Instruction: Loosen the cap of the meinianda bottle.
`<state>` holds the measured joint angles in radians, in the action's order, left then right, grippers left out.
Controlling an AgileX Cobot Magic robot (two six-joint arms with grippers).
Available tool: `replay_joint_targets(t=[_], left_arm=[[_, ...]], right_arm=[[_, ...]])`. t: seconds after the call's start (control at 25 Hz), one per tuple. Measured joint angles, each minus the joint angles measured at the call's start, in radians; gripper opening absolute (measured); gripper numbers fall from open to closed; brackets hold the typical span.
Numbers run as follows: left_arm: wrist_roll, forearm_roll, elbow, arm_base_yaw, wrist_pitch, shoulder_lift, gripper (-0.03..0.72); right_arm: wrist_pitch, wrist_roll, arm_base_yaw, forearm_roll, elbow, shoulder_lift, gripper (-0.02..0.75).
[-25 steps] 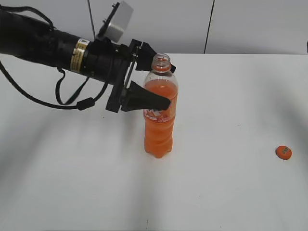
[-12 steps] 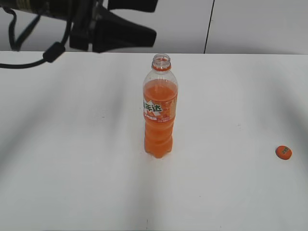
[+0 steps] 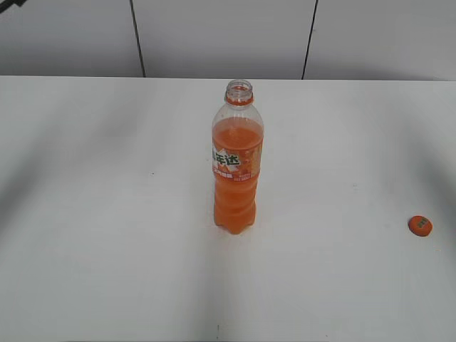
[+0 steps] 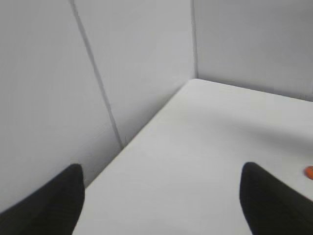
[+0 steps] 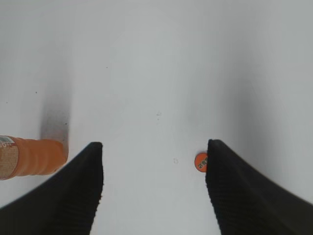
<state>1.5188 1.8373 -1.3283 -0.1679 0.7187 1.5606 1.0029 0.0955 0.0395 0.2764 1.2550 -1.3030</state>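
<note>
The meinianda bottle stands upright in the middle of the white table, its neck open with no cap on it. Its ridged lower body also shows at the left edge of the right wrist view. The orange cap lies on the table at the far right, apart from the bottle; it shows in the right wrist view beside the right finger. My left gripper is open and empty, high up, facing the wall corner. My right gripper is open and empty above the table. Neither gripper shows in the exterior view.
The white table runs back to a grey panelled wall. In the left wrist view the table's far edge meets the wall, and an orange speck shows at the right edge.
The left arm let go of the bottle, rose up and to the left, and has left the exterior view. The bottle and the cap have not moved.
</note>
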Motion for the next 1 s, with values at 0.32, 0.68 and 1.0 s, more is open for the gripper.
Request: replay_joint_targets(t=[0.32, 0.68, 1.0], left_arm=[[0.011, 0.001, 0.007, 0.012, -0.387, -0.003, 0.586], [-0.002, -0.017, 0.167, 0.014, -0.792, -0.003, 0.586], [-0.004, -0.352, 0.217, 0.014, -0.785, -0.013, 0.587]], right_arm=[[0.035, 0.0, 0.0, 0.001, 0.0, 0.05, 0.493], [0.136, -0.001, 0.0, 0.001, 0.001, 0.08, 0.493], [0.204, 0.001, 0.0, -0.007, 0.001, 0.082, 0.493]])
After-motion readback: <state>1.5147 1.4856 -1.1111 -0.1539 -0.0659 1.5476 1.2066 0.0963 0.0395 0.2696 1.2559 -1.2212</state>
